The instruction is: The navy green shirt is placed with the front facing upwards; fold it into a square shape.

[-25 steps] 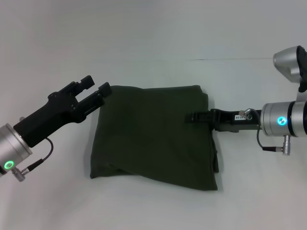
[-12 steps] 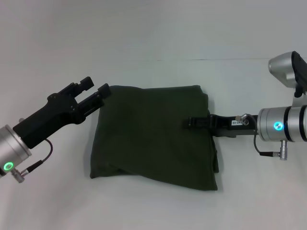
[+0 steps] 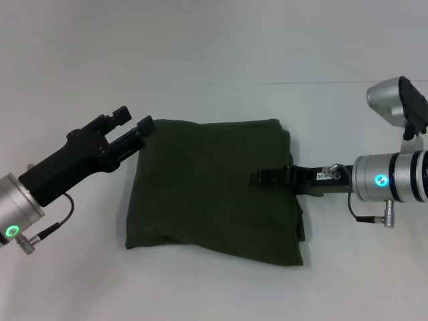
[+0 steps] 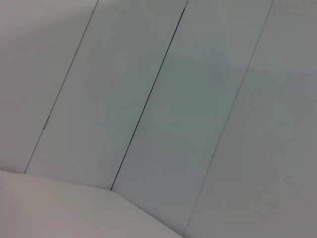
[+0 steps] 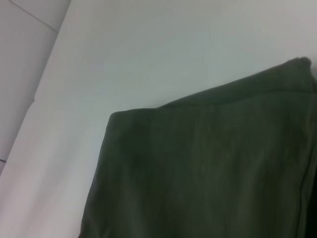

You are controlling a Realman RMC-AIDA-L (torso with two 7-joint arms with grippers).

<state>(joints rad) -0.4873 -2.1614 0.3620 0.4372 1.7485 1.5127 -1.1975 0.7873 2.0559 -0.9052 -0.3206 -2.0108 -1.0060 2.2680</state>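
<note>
Olive-green cloth fills the middle of the head view: the navy green shirt (image 3: 214, 190) lies folded into a rough square on the white worktop (image 3: 214, 47), plain side up; the left hand (image 3: 132, 126) sits at the shirt's upper left corner, fingers parted, holding nothing; the right hand (image 3: 257, 177) reaches in from the right of the frame over the shirt's right half; I cannot tell whether it grips the cloth.
</note>
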